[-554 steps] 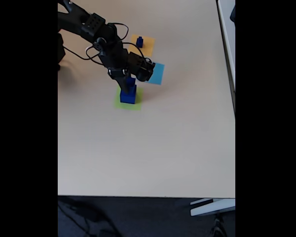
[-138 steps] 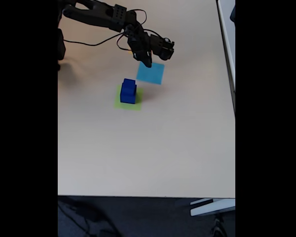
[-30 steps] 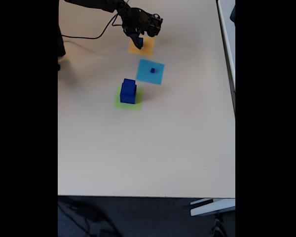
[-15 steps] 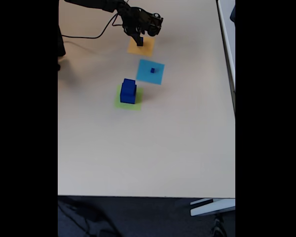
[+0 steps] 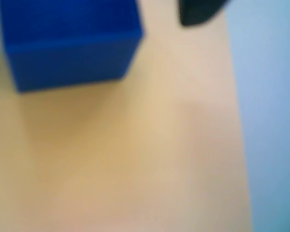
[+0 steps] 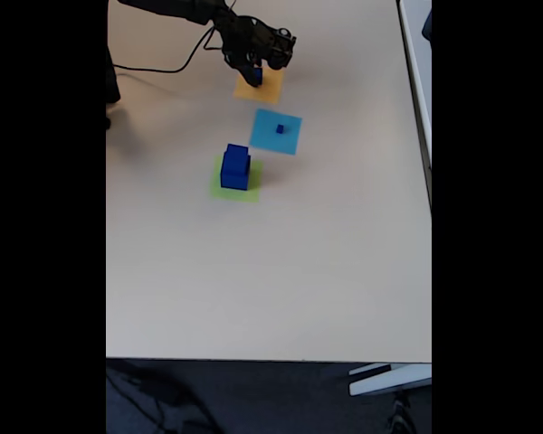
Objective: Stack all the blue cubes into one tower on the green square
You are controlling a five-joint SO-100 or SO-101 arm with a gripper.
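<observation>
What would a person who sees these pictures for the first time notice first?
In the fixed view, a stack of two dark blue cubes stands on the green square near the table's middle. Beyond it a tiny blue cube sits on the light-blue patch, and the black gripper is down over the orange patch.

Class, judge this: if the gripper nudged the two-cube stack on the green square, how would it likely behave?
The stack is a smaller cube on a larger one, so the top probably slides or topples first. Flat faces mean it shouldn't roll. The cubes look rigid.

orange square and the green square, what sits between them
In the fixed view, the light-blue square lies between the orange square and the green square, with a tiny blue cube on it.
</observation>
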